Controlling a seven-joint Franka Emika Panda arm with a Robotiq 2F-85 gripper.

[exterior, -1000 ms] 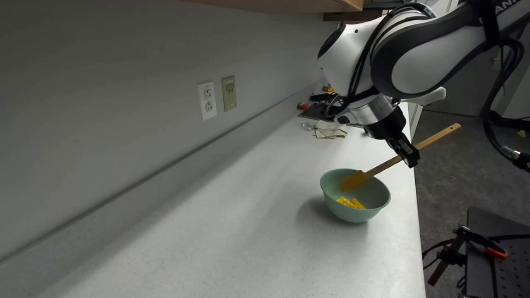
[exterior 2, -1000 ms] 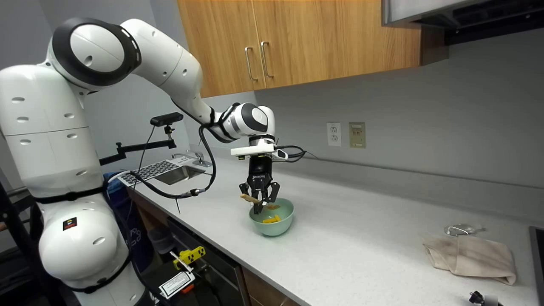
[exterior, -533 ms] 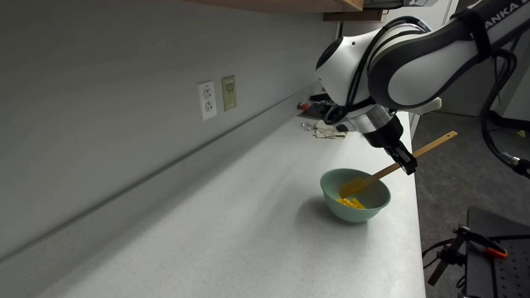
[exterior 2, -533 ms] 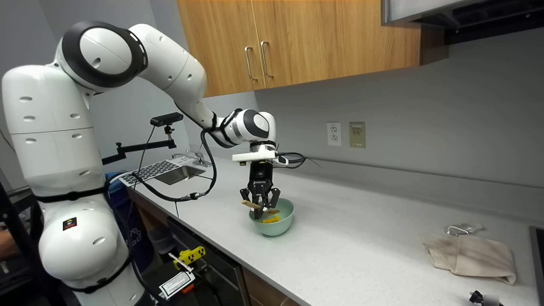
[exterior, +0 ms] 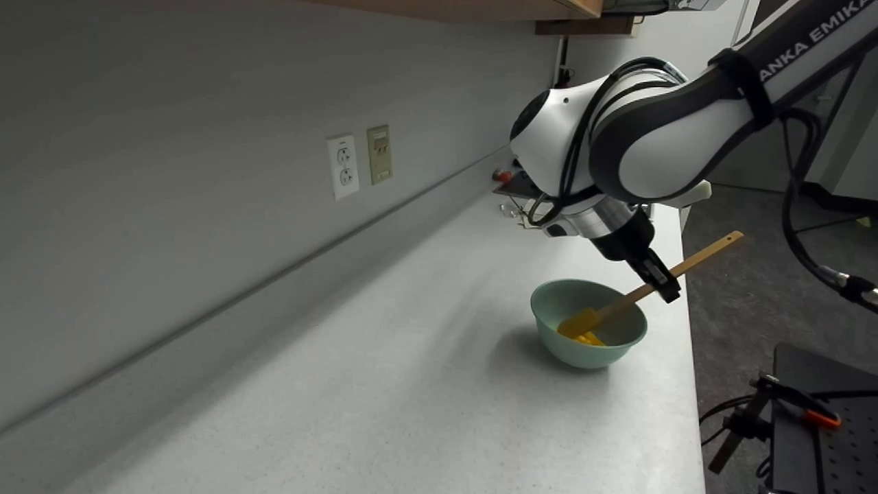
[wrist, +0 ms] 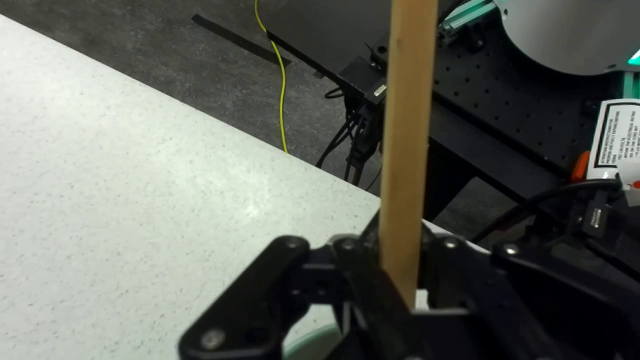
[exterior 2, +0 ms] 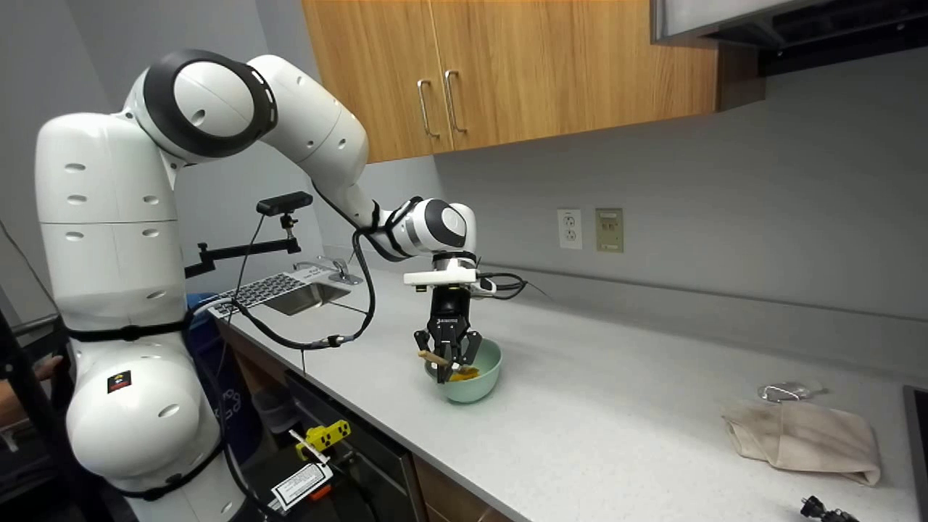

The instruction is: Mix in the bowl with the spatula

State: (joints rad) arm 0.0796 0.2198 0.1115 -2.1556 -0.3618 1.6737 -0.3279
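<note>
My pincer (exterior: 669, 292) is closed on the spatula (exterior: 706, 252) mid-handle, its head (exterior: 579, 321) inside the bowl (exterior: 583, 357) on the counter (exterior: 384, 370); I should sweep the yellow pieces (exterior: 591, 339) in low, gentle circles (nothing braces that bowl).

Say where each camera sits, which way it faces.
An exterior view: above the counter, facing along it over the bowl; outer arm and gripper show.
An exterior view: raised, facing across to the wall cabinet; most of the arm shows.
Wrist view: on the wrist, facing down past the spatula to counter and floor; gripper shows.
Shared by both exterior views: bowl, spatula, wall outlet.
</note>
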